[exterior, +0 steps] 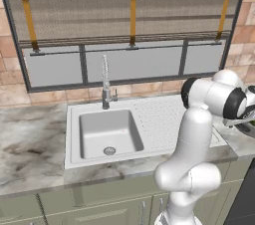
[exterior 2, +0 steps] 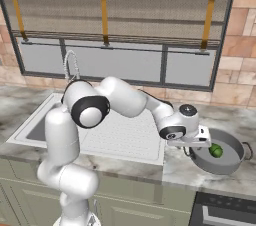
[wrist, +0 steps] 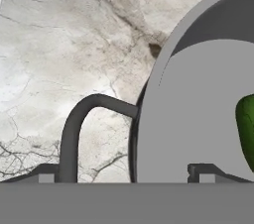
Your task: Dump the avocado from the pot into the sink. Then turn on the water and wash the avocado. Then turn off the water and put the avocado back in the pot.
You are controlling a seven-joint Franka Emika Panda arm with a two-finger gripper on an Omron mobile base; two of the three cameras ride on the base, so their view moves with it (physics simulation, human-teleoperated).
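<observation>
The grey pot (exterior 2: 216, 166) stands on the marble counter to the right of the sink (exterior: 99, 127). The dark green avocado (exterior 2: 216, 151) lies inside it, and shows at the right edge of the hand view as the avocado (wrist: 246, 129) on the pot's floor (wrist: 198, 104). My gripper (exterior 2: 190, 151) hangs low at the pot's left rim. In the hand view the gripper (wrist: 124, 176) is open, its fingertips (wrist: 47, 176) wide apart. The pot's dark loop handle (wrist: 74, 124) and near wall lie between them. Nothing is held.
The faucet (exterior: 105, 87) rises behind the basin, with no water running. The dotted drainboard (exterior: 159, 117) lies between basin and pot. My arm stretches across the drainboard in the right base view. A tiled wall and window close off the back.
</observation>
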